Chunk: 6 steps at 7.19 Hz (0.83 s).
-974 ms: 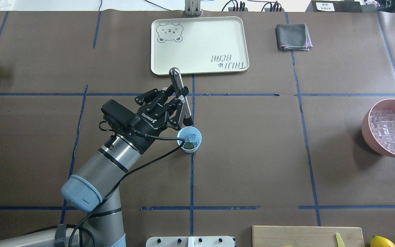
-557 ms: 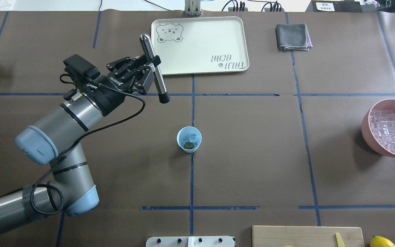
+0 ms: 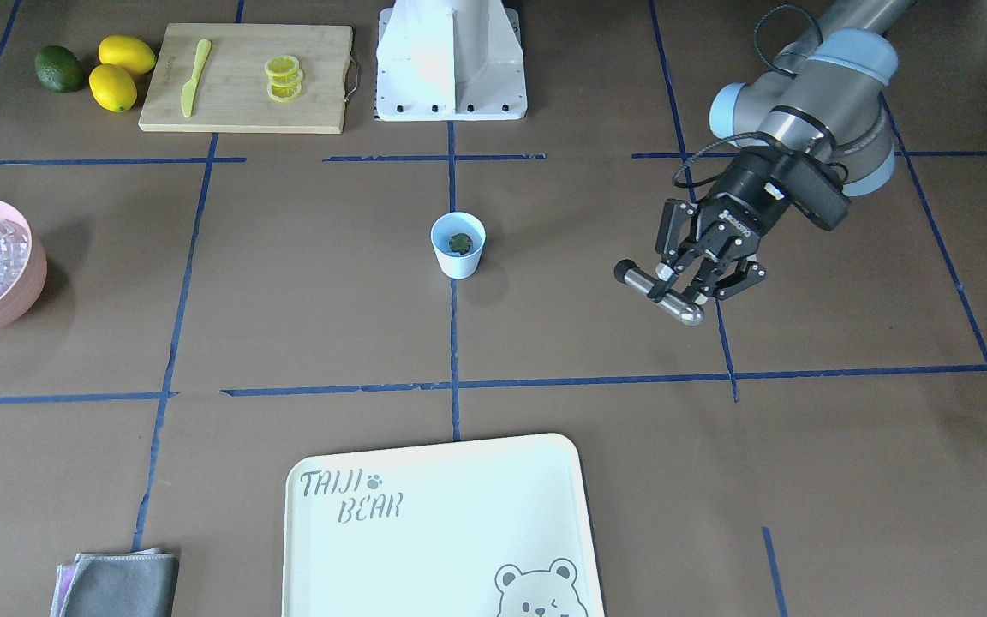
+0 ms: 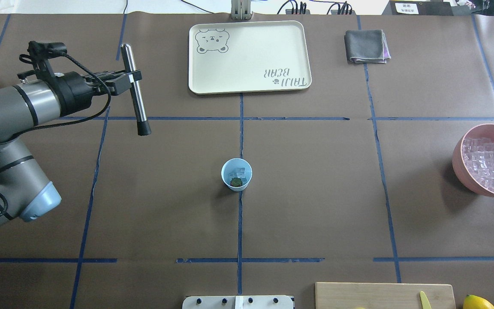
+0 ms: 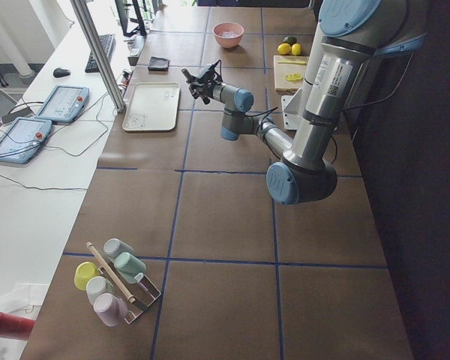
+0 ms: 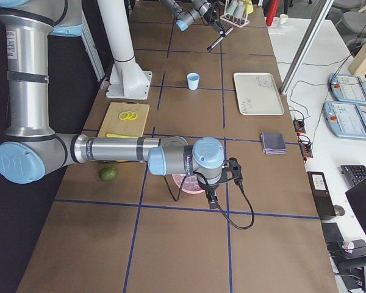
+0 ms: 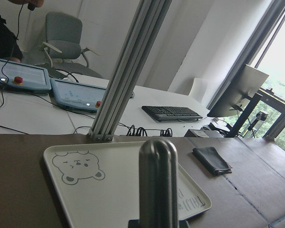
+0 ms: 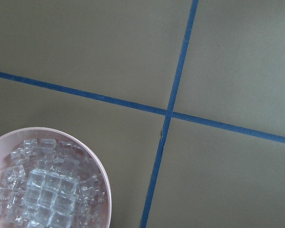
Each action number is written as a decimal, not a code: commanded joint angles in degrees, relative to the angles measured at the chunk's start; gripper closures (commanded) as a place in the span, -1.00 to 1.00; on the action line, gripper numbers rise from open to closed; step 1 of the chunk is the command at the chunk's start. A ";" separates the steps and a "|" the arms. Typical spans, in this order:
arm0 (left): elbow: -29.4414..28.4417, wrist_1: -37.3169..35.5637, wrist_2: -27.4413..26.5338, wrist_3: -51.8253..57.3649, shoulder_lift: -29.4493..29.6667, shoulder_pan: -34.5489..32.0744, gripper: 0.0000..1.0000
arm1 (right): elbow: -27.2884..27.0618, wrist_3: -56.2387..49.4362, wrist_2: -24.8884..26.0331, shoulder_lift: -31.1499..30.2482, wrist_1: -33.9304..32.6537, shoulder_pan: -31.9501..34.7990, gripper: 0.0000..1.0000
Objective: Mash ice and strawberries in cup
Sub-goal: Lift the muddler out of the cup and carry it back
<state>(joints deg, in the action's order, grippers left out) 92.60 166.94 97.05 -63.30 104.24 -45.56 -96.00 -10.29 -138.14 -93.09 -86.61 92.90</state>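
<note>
Left gripper [image 4: 128,80] is clamped on a steel muddler [image 4: 137,103], long axis 12-to-6, black tip at 6. The cup [image 4: 223,175], holding ice [image 4: 239,171] and probably the strawberry [image 4: 236,182], stands well apart at 4 o'clock. I cannot tell how wide the right gripper [image 6: 212,200] is.

Upright pale-blue cup [image 3: 458,262] holds ice [image 4: 239,171] and strawberry [image 4: 236,182], mid-table.

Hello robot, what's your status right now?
Left gripper clamps metal pestle, away from cup. Right gripper unreadable. Ice and strawberry inside cup. Nothing blocks cup.
</note>
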 commanded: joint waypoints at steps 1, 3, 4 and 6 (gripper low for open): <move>-0.23 -2.83 16.59 -5.42 -5.52 -7.57 1.00 | 0.19 -0.08 0.24 0.27 0.03 0.00 -0.99; -0.14 -11.32 32.08 -7.01 -7.38 -16.62 1.00 | 0.46 -0.08 0.24 0.28 0.03 0.00 -0.99; -0.40 -15.64 36.67 -6.84 -8.34 -19.45 1.00 | 0.46 -0.08 0.24 0.28 0.03 0.00 -0.99; -0.76 -20.94 41.11 -6.23 -10.79 -22.72 1.00 | 0.46 -0.17 0.33 0.28 0.12 0.00 -0.99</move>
<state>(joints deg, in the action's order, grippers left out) 92.05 148.67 135.73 -69.79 95.27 -66.33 -95.55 -10.39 -137.88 -92.82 -86.51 92.90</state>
